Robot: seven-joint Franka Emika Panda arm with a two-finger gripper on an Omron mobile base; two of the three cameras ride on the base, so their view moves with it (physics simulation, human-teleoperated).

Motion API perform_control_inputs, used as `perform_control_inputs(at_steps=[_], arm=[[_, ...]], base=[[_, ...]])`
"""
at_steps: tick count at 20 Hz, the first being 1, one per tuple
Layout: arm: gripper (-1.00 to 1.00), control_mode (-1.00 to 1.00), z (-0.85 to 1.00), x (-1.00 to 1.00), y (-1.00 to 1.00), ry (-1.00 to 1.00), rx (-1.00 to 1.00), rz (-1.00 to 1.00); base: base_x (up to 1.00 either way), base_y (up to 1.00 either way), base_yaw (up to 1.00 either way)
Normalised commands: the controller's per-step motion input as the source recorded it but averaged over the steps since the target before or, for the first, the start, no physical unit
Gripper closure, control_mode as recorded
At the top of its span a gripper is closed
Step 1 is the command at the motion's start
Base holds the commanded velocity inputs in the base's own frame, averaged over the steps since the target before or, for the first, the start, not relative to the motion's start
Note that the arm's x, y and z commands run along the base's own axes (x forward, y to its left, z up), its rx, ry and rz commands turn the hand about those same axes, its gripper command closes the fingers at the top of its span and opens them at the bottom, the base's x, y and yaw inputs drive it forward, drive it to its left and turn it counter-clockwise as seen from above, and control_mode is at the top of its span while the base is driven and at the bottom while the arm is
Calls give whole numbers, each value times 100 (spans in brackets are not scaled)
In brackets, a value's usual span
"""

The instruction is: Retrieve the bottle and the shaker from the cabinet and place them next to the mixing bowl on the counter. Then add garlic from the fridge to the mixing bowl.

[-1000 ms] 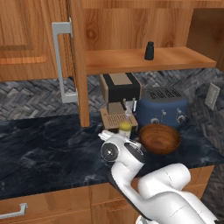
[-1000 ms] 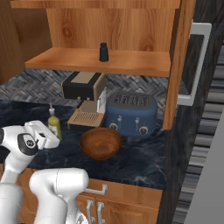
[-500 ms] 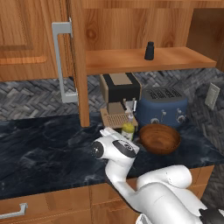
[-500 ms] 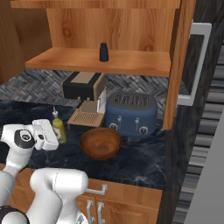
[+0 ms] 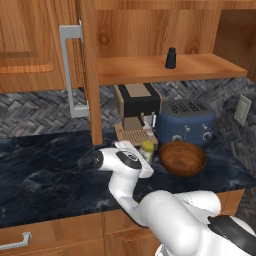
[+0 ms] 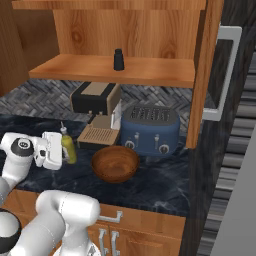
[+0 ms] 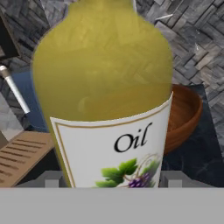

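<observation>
Honestly, looks like the tail end of the bottle leg. Oil bottle clamped in the gripper, jaws at a middling width with a fingertip snug on either side of the label. Sitting low over the dark marble counter, upright, at about 9 o'clock from the wooden mixing bowl in the left base view and just beside its rim. Can't tell whether the base is actually touching the stone or hanging a hair above it, since the hand blocks that spot.

Coffee machine at roughly 12 o'clock from the bottle, blue toaster at about 1 o'clock, both close, so not much elbow room back there.

Next move, at a guess: settle it flat, open up, then back straight off toward 6 o'clock without nudging it into the bowl or tipping it. After that, up to the small dark shaker, alone on the cabinet shelf at around 12 o'clock from the bowl, untouched so far. Worth minding the open cabinet door at 10 o'clock on the way up. Garlic run to the fridge not started, bowl empty by the look of it.

As for the bottle: fat rounded shoulders, murky yellow-green body, slim neck, white label reading "Oil" with a little grape-and-leaf picture under it. Probably top-heavy enough to wobble if released crooked.
</observation>
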Motion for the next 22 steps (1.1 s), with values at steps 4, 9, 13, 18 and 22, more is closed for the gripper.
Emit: perform_control_inputs(at_steps=[4, 9, 13, 18, 22], arm=[[100, -100, 0, 0, 0, -1, 0, -2], [100, -100, -2, 0, -33, -4, 0, 0], [100, -100, -2, 0, -27, -2, 0, 0], [100, -100, -7, 0, -5, -1, 0, 0], [100, -100, -21, 1, 0, -3, 0, 0]], base=[[0, 0, 0], [0, 0, 0], [0, 0, 0], [0, 0, 0], [0, 0, 0]])
